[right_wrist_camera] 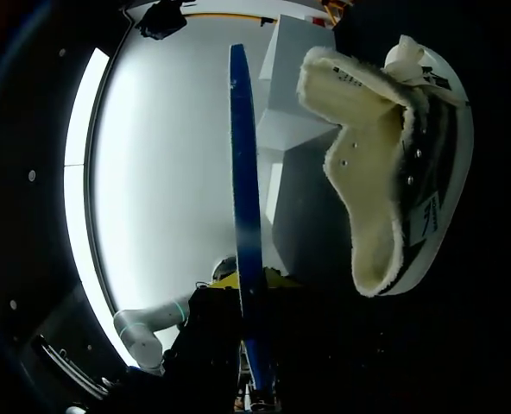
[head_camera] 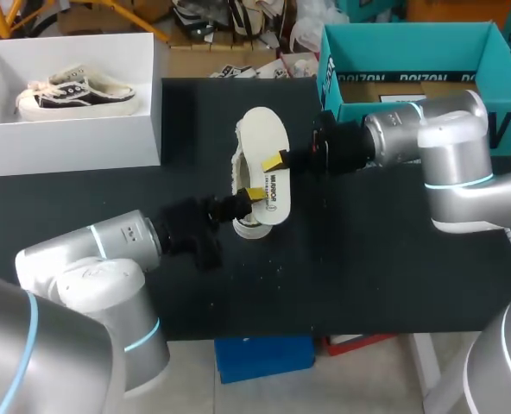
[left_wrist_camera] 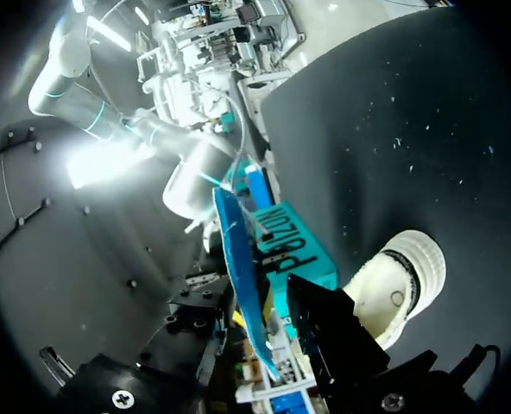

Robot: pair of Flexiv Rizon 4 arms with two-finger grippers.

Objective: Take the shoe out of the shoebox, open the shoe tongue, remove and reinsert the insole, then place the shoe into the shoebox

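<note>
You have the cream oval insole with blue underside point(head_camera: 264, 138) lifted over the middle of the black table point(head_camera: 394, 276), just above the fleece-lined shoe with white rubber toe point(right_wrist_camera: 385, 172), which lies on the table. Your right gripper point(head_camera: 277, 161) pinches the insole, one yellow tip on each face. Your left gripper point(head_camera: 254, 195) is at the insole's lower end; it seems to touch it, but a real grip cannot be told. The white cardboard shoebox point(head_camera: 109, 142) stands well apart and holds a dark shoe point(head_camera: 78, 93).

Open box point(head_camera: 66, 142) upper left, a shoe point(head_camera: 78, 93) in it; second box point(head_camera: 411, 47) upper right; insole point(head_camera: 264, 151) centre frame, between both boxes.
</note>
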